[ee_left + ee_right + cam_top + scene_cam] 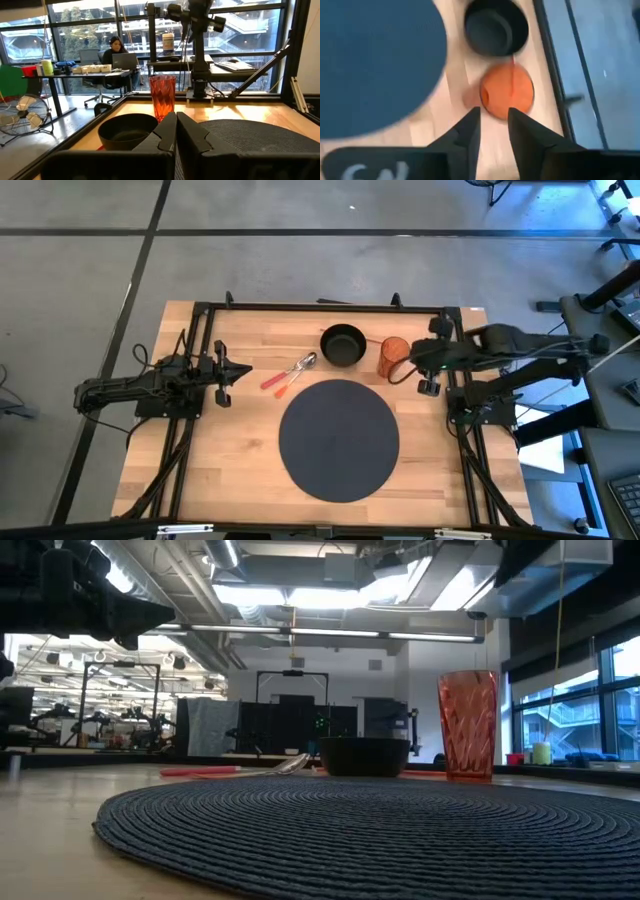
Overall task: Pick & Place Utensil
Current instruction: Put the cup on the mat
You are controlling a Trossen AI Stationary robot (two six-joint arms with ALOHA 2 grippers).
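Two utensils [290, 373] with red-orange handles and metal heads lie side by side on the wood, left of the black bowl [343, 345]; in the low view they [285, 766] lie flat beside the bowl [362, 755]. An orange ribbed cup [393, 357] stands upright right of the bowl. The round dark placemat [338, 439] lies in the middle. My left gripper [232, 372] is shut near the table's left edge, pointing level toward the utensils; its fingers [176, 135] meet. My right gripper [494, 125] is open, raised over the cup [507, 92], looking down into it.
A black frame rail [320, 307] runs along the table's far edge and down both sides. Bare wood [240, 450] lies left of the placemat. Beyond the table, a person [116, 47] sits at a desk in the room.
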